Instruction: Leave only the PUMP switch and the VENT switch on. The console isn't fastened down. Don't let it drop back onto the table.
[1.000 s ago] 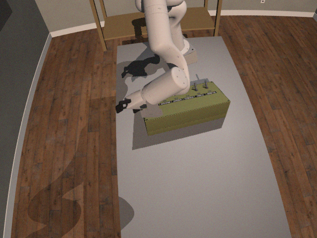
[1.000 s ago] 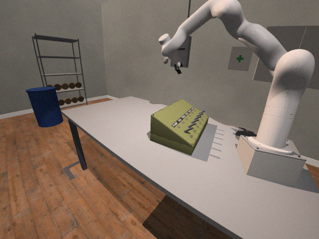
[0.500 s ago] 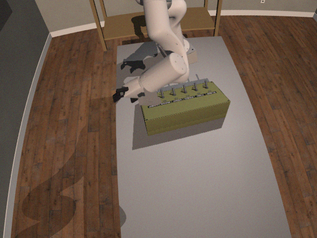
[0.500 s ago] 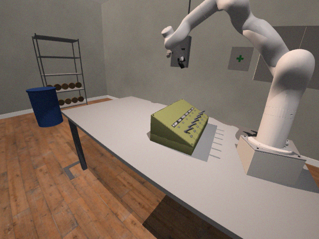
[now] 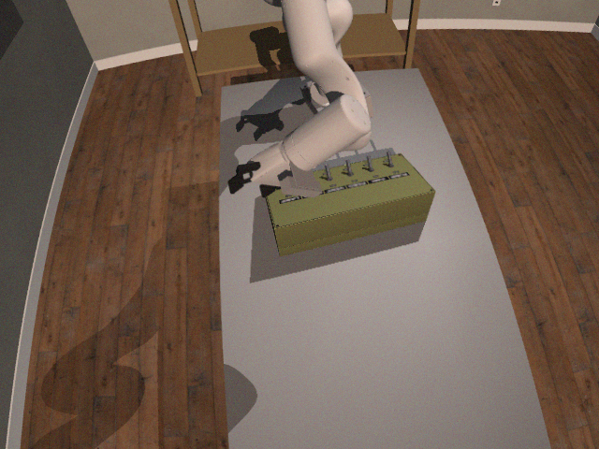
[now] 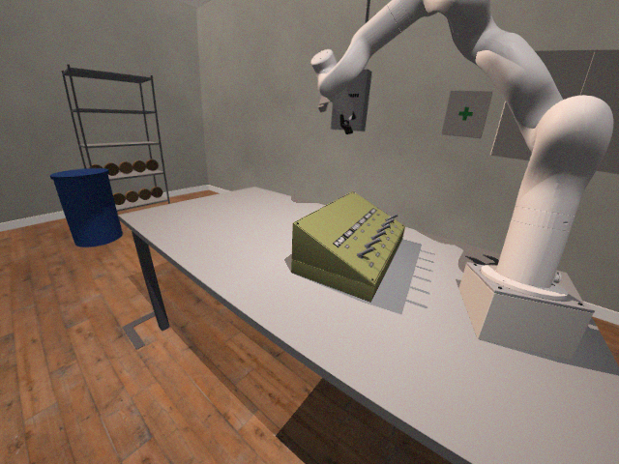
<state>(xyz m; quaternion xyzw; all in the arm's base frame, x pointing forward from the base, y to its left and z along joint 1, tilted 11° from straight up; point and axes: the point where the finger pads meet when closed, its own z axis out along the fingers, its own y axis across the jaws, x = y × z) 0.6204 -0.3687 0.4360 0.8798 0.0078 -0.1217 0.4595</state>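
The olive-green console [image 5: 353,212] [image 6: 336,230] sits on the grey table [image 5: 362,338] [image 6: 240,259], its sloped panel carrying a row of several grey toggle levers [image 5: 368,163] [image 6: 375,242] with small label plates [image 5: 355,183] [image 6: 356,227]. The labels are too small to read. The arm hides the left end of the row in the top view. My gripper [image 5: 240,178] [image 6: 344,125] is open and empty. It hangs high in the air above the table, off the console's left end, touching nothing.
The robot base [image 6: 524,309] stands on the table behind the console. A wooden shelf unit [image 5: 299,46] is past the table's far end. A blue barrel [image 6: 87,207] and a metal rack [image 6: 114,139] stand on the floor to the side.
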